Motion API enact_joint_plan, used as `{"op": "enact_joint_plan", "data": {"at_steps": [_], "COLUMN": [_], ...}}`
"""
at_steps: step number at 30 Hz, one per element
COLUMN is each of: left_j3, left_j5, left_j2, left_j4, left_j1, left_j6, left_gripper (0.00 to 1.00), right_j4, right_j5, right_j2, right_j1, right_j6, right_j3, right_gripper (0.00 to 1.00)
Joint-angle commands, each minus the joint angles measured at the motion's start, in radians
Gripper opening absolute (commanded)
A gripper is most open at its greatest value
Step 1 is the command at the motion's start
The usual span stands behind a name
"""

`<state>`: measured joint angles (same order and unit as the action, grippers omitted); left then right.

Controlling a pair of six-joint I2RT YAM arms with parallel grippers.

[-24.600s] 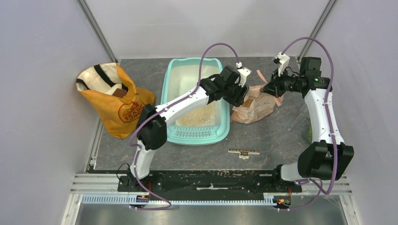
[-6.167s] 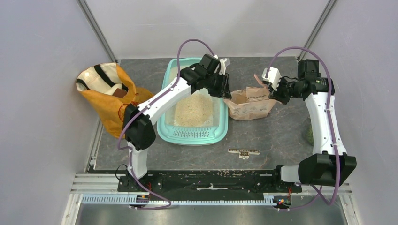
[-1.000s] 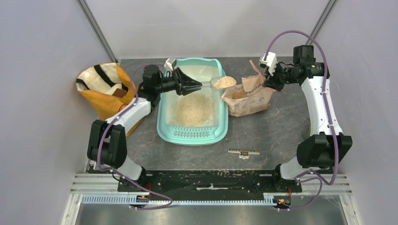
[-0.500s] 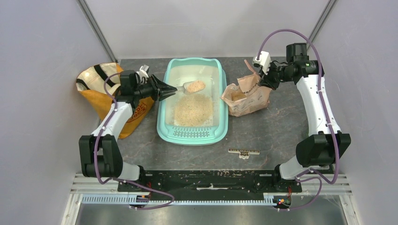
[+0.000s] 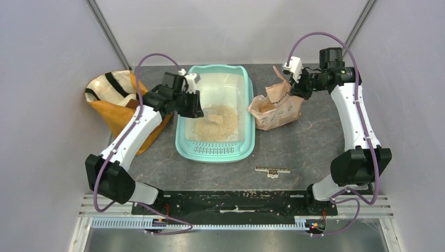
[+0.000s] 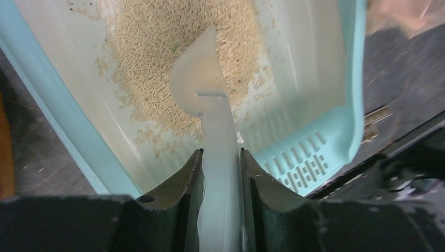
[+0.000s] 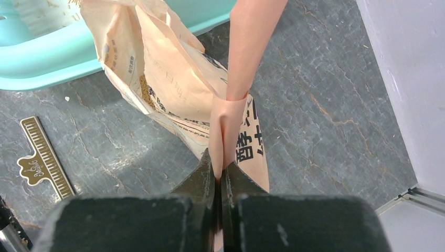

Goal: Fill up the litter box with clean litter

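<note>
One grey, veined table [image 5: 304, 152] is carrying everything here. The litter box [image 5: 225, 84] is lying lengthwise toward the far edge, a little left of the middle, with its slotted grate [image 6: 304, 163] at the near short end. An orange-yellow bag with black straps [image 5: 118, 113] is standing open near the far left corner, just beside the box's left wall. A crumpled pink-tan paper bag with printed text [image 5: 275, 107] is standing open just off the box's right wall, toward the far right corner.

The clean litter [image 5: 223, 126] is lying as a loose tan heap inside the box, in the near half just behind the grate, while the far half is showing pale bare plastic. More grains are showing inside the paper bag's mouth.

The left gripper [image 6: 220, 157] is reaching in over the box's left wall, and its fingers are pressing on both sides of the flat handle of a translucent plastic scoop [image 6: 202, 79]. The scoop's bowl is pointing down into the heap, and whether it is touching the grains is hard to tell.

The right gripper [image 7: 219, 173] is pinching a narrow flap at the paper bag's top edge, and its fingers are pressing tightly together on it.

A small brown ruler [image 5: 272, 170] is lying flat nearer the near edge, apart from the box's near right corner.
</note>
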<state>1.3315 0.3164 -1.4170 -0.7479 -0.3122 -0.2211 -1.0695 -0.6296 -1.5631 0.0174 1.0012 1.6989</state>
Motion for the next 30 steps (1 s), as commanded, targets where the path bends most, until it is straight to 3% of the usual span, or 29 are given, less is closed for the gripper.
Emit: {"op": "enact_joint_plan", "data": {"at_steps": [1,7,12,18,30], "left_j3": [0.051,0.104,0.123,0.143,0.25], "left_j5": [-0.311,-0.402,0.04,0.261,0.259], "left_j2": [0.037,0.049,0.121,0.087,-0.111], "left_j4": [-0.1,-0.114,-0.018,0.132,0.27], "left_j1": [-0.104,-0.117,-0.095,-0.148,-0.264], "left_j6": [0.215,0.265,0.199,0.044,-0.091], "left_gripper": [0.02,0.02,0.02,0.02,0.02], "right_j4": [0.074,0.076,0.07,0.064,0.062], "right_j5": [-0.099,-0.097,-0.099,-0.094,-0.101], "right_j2": [0.019,0.021,0.035,0.048,0.064], "right_j1": [0.019,0.021,0.024,0.025,0.024], "right_j6": [-0.029,-0.03,-0.026,-0.027,-0.03], "right_j3": [0.062,0.057,0.045,0.041,0.038], "right_gripper": [0.0,0.0,0.0,0.0,0.0]}}
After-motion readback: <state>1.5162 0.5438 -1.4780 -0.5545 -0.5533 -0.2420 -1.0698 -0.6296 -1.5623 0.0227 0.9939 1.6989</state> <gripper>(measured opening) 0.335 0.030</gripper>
